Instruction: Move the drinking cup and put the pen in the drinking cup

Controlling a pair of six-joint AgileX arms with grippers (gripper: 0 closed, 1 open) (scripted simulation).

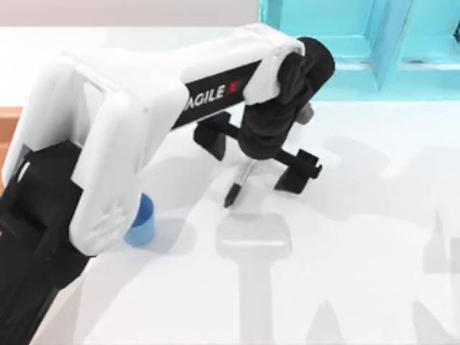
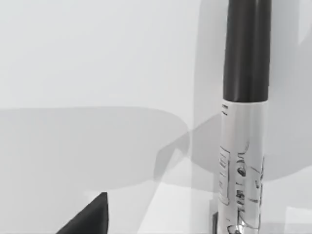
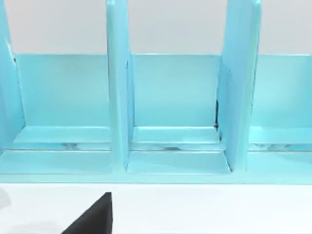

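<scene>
So the left end effector [image 1: 256, 154] has its fingers spread wide, one on each side of the pen [image 1: 239, 181], not pinching it as far as I can see. The pen pokes out from under the wrist, black tip aimed at the near edge of the white surface [image 1: 359, 251]. The left wrist view shows its black cap and printed grey barrel [image 2: 243, 161] up close. The blue cup [image 1: 141, 221] sits well off to the pen's left, half tucked under the left arm. A turquoise shelf [image 1: 359, 43] stands behind the pen, its dividers [image 3: 117, 97] facing the right wrist camera.
</scene>
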